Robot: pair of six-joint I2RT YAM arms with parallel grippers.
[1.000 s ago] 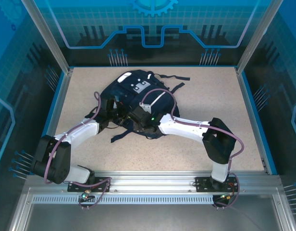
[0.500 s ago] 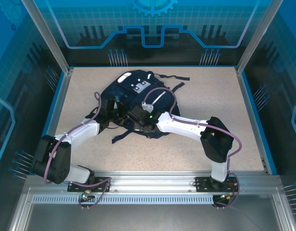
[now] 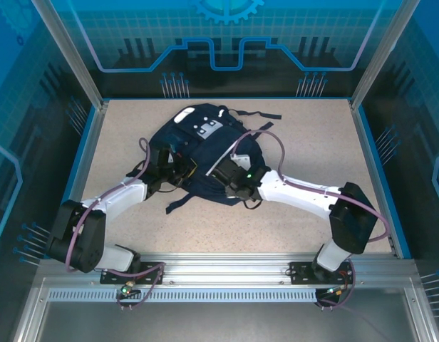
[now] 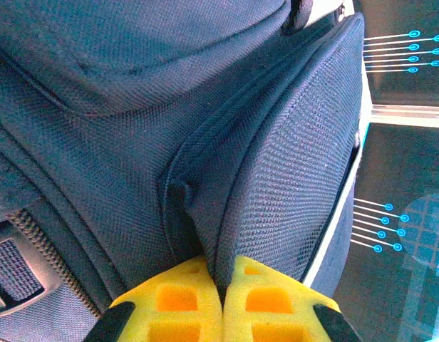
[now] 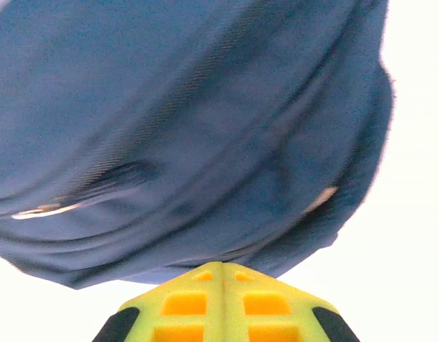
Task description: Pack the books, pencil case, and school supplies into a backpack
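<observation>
Large navy-blue fabric backpack lies flat on the speckled beige table, white patches at its far end, dark straps trailing from its near-left and far-right sides. Its contents can't be seen from outside. Left gripper sits at the backpack's left side, yellow fingertips pressed together on a raised fold of its coarse-weave side panel. Right gripper is at the backpack's near-right edge, tips pressed together right against the cloth. Whether any cloth is caught between them, can't tell.
</observation>
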